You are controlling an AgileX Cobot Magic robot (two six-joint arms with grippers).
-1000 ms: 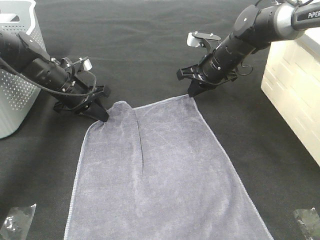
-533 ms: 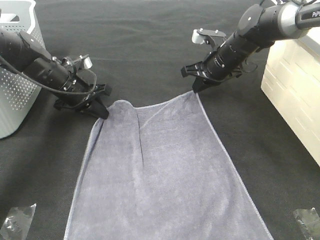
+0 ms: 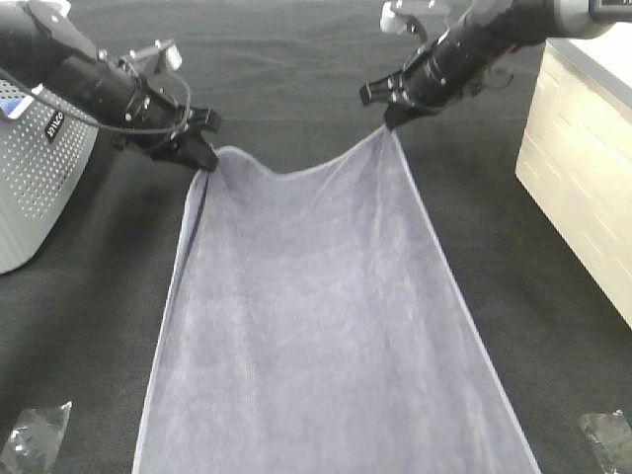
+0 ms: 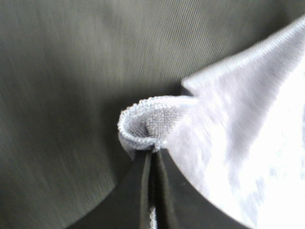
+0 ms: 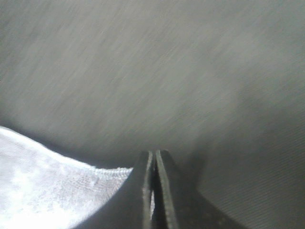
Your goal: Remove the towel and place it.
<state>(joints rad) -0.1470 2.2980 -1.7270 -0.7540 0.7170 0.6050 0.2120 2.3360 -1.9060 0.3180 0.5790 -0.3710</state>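
At the far left of the high view stands a white perforated basket (image 3: 39, 178), behind and below the left arm. The left gripper (image 3: 205, 161) has its jaws pressed tight together on one far corner of the towel (image 3: 316, 326). In the left wrist view the same gripper (image 4: 153, 155) shows the hemmed corner of the towel (image 4: 228, 143) curling just in front of the fingertips, and the rest of the cloth falls away to one side of the jaws.

Between the two grippers the far edge of the towel sags in a soft curve. From the jaws the towel runs down toward the near edge of the black table cover (image 3: 296, 79) as one long grey-lavender sheet.

The right gripper (image 3: 387, 120) also has its jaws closed narrow on the other far corner. In the right wrist view the right gripper (image 5: 155, 160) holds the towel (image 5: 52, 191) edge between its fingertips. To the far right stands a cream box (image 3: 583, 188).
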